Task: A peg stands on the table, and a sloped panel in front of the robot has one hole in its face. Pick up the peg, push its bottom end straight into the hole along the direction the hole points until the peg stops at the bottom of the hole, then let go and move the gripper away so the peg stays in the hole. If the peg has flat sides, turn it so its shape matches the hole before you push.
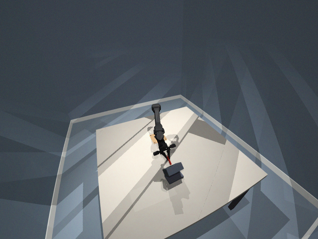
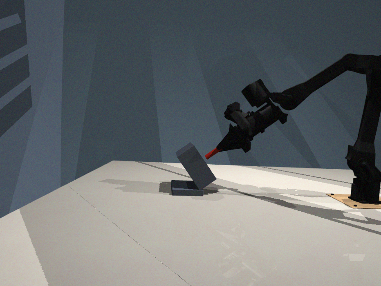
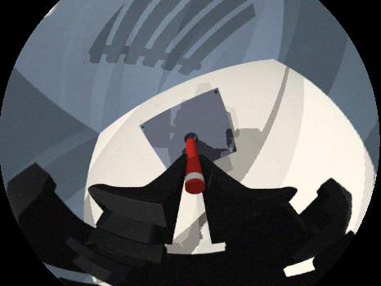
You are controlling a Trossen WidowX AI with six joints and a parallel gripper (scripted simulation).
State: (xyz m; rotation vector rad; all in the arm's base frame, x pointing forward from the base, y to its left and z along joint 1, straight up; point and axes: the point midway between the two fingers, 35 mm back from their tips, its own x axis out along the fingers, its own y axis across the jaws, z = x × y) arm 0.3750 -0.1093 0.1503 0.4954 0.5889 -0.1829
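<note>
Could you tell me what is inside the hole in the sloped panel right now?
Nothing visible: the hole looks dark, with the red peg tip right at its mouth. The gripper holds the peg. The hole's depth is hidden.

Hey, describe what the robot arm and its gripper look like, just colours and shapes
The arm is matte black all over, built of slim rounded links with a chunky cylindrical joint near the wrist. It stands on a small tan base plate with dark dots at its corners. The gripper is black too, its two fingers tapering to a narrow wedge. No cables or markings show.
</note>
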